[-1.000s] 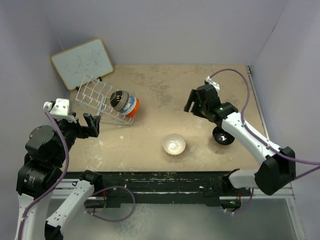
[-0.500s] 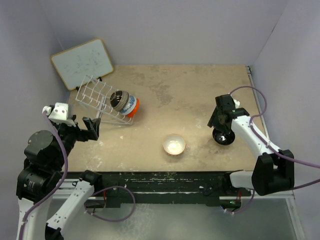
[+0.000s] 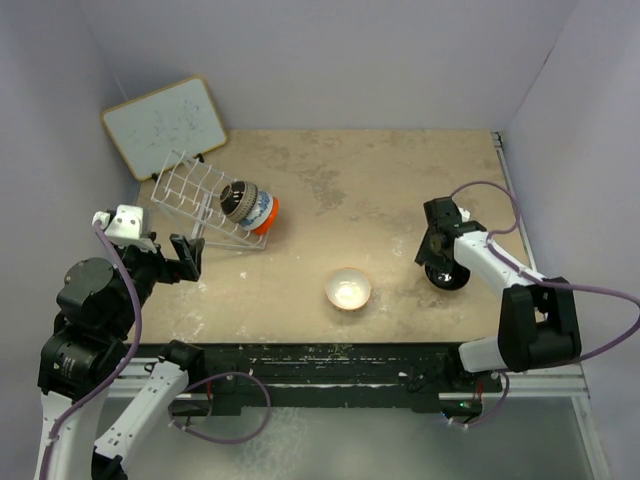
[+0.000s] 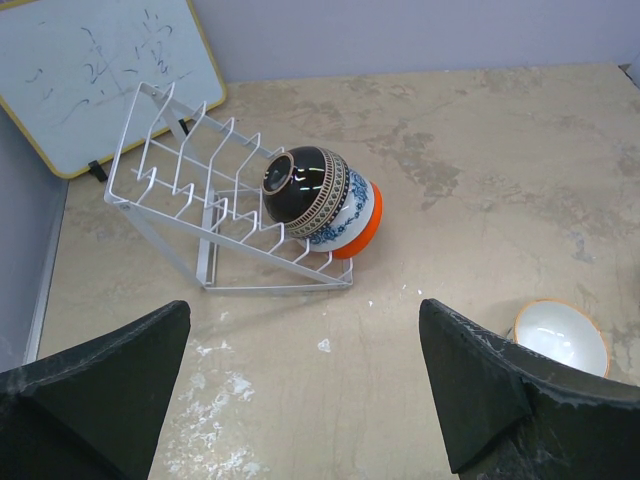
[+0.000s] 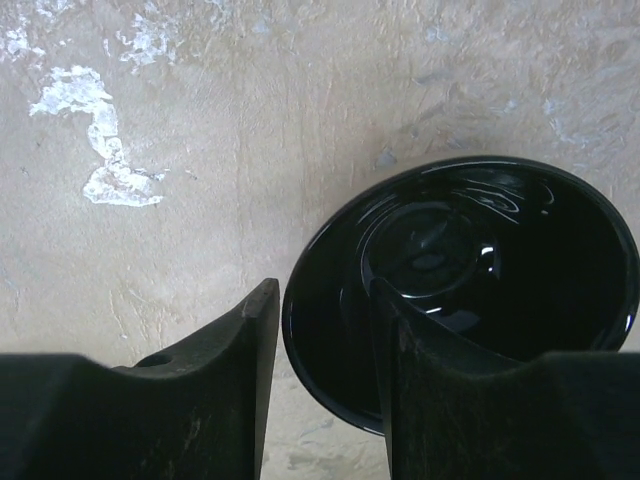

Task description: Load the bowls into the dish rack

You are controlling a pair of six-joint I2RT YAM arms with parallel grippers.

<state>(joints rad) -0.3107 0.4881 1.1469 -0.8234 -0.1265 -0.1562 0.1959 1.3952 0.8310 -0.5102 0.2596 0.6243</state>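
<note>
The dish rack point(image 3: 190, 190) point(image 4: 190, 180) stands slanted at the back left. Three nested bowls lie on their sides at its low end: a dark patterned one point(image 3: 240, 198) point(image 4: 305, 190), a blue-and-white one point(image 4: 340, 228) and an orange one point(image 3: 271, 215) point(image 4: 367, 225). A white bowl point(image 3: 348, 289) point(image 4: 560, 335) sits upright near the front middle. At the right rests a glossy black bowl point(image 3: 449, 274) point(image 5: 480, 280). My right gripper point(image 3: 436, 262) point(image 5: 325, 290) straddles its left rim, one finger outside and one inside, with a thin gap showing. Open and empty, my left gripper point(image 3: 185, 255) point(image 4: 305, 310) hovers in front of the rack.
A wood-framed whiteboard point(image 3: 165, 125) point(image 4: 90, 70) leans against the wall behind the rack. White powdery smears mark the tabletop point(image 4: 200, 400) near the left gripper. The table's right edge point(image 3: 515, 215) runs close to the black bowl.
My right arm swung from the back middle down onto the black bowl, and its jaws narrowed around the rim. The left arm barely shifted.
</note>
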